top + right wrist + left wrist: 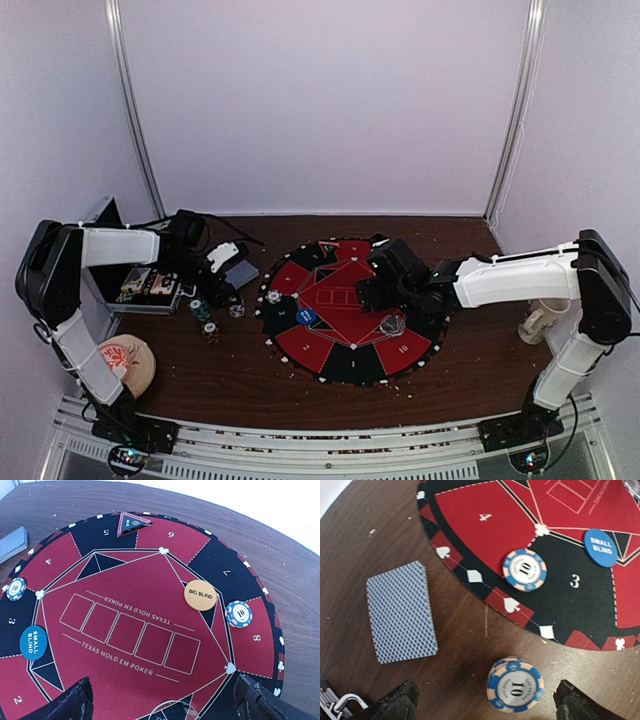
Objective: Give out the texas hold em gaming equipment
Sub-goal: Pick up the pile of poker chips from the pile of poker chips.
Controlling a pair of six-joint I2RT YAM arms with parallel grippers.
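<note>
My left gripper (487, 707) hangs open over the table beside the mat, and a stack of blue-and-cream poker chips (515, 684) stands between its fingers untouched. A grey-blue-backed deck of playing cards (401, 612) lies to its left. On the round red-and-black mat (485, 535) lie a single chip (524, 570) near segment 3 and the blue small-blind disc (600, 547). My right gripper (165, 705) is open above the mat's centre, holding nothing. The orange big-blind disc (200, 595), a chip (238, 614) near segment 8 and a clear disc (170, 712) lie below it.
More chip stacks (205, 320) stand on the table left of the mat. An open metal case (140, 285) sits at the far left, with a cap (125, 360) in front of it. A mug (540, 320) stands at the right. A small triangular piece (131, 523) lies near segment 5.
</note>
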